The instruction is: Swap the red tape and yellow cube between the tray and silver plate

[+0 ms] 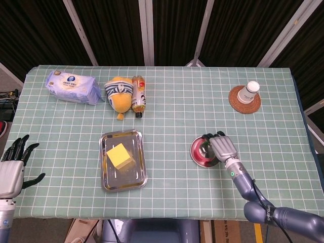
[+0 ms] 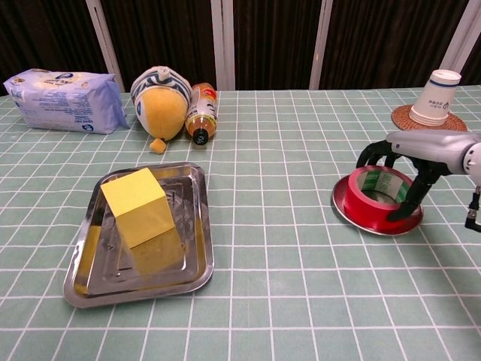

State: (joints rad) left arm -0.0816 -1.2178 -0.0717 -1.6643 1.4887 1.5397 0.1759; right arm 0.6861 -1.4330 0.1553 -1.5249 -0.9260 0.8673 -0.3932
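The red tape [image 2: 379, 197] lies on the round silver plate [image 2: 340, 207] at the right of the table. My right hand [image 2: 421, 147] arches over it, fingers down behind the roll and thumb against its near right side, gripping it while it rests on the plate. From the head view the right hand [image 1: 223, 148] covers much of the red tape [image 1: 201, 150] and silver plate [image 1: 194, 155]. The yellow cube [image 1: 119, 154] sits in the steel tray [image 1: 109, 185] left of centre, seen too in the chest view as the yellow cube [image 2: 139, 207] on the tray [image 2: 199, 256]. My left hand [image 1: 12, 169] hangs open off the table's left edge.
A paper cup [image 1: 249, 92] stands on a brown coaster at the back right. A yellow plush toy [image 1: 120, 93], a bottle [image 1: 138, 95] lying on its side and a pack of wipes [image 1: 72, 86] lie along the back left.
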